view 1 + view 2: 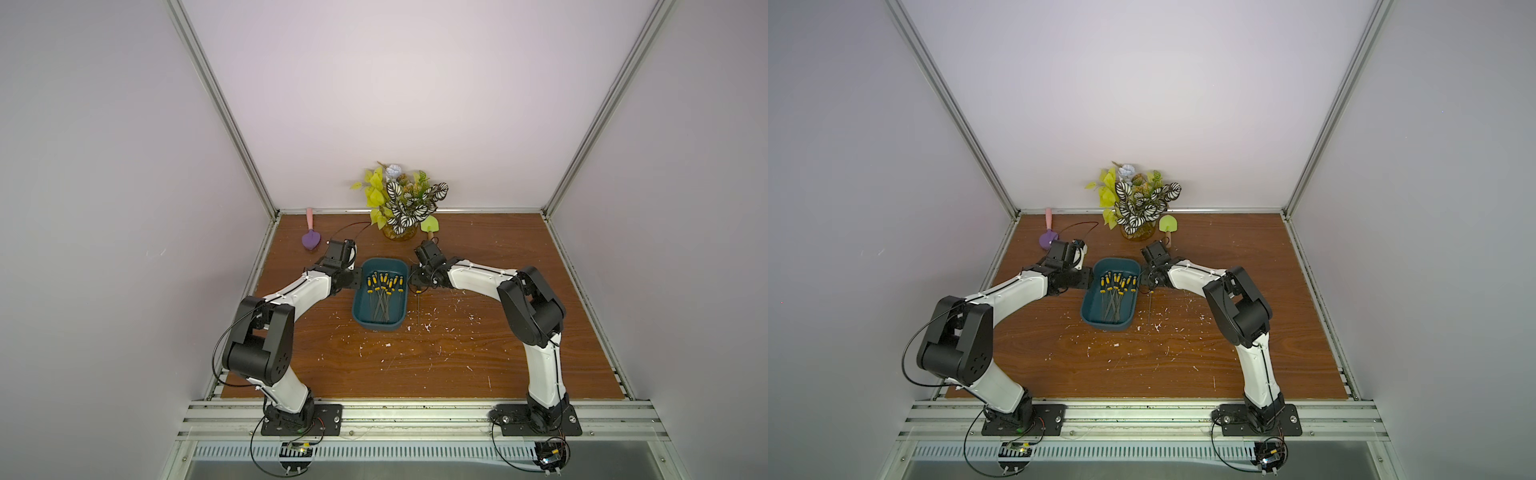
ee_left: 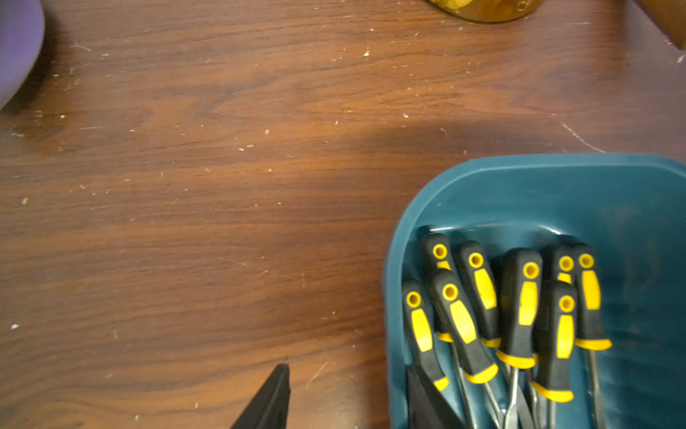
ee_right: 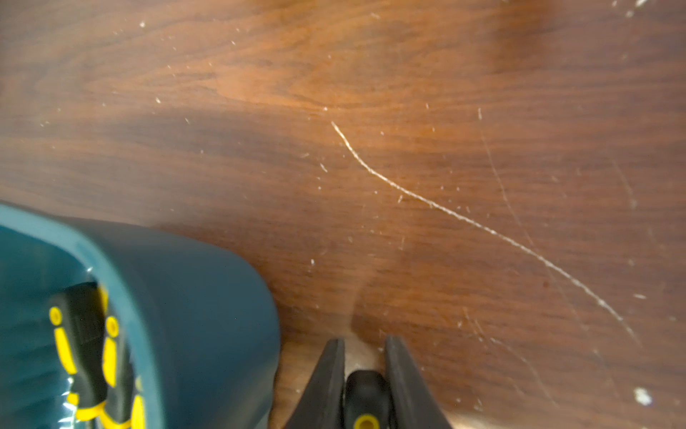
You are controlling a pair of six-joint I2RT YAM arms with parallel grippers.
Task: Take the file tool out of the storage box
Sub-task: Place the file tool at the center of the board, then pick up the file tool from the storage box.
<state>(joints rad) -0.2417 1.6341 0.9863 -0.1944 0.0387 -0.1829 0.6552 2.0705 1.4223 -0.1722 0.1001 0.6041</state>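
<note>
- File tool [image 1: 418,305] is sitting outside storage box [image 1: 379,326], just beside its wall nearest the right arm, shaft along table [image 1: 415,365].
- Right gripper [image 3: 364,341] is flanking its black handle narrowly; cannot tell whether clamping.
- Left gripper [image 2: 347,367] is hanging half open, empty, straddling the box wall.
- Other files [image 1: 382,291] are lying inside.

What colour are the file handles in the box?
The file handles are black with yellow inserts, clearest in the left wrist view.

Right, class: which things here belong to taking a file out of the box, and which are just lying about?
Job: storage box, files inside it, file in the right gripper.
Lying about: potted plant, purple scoop, green trowel.
</note>
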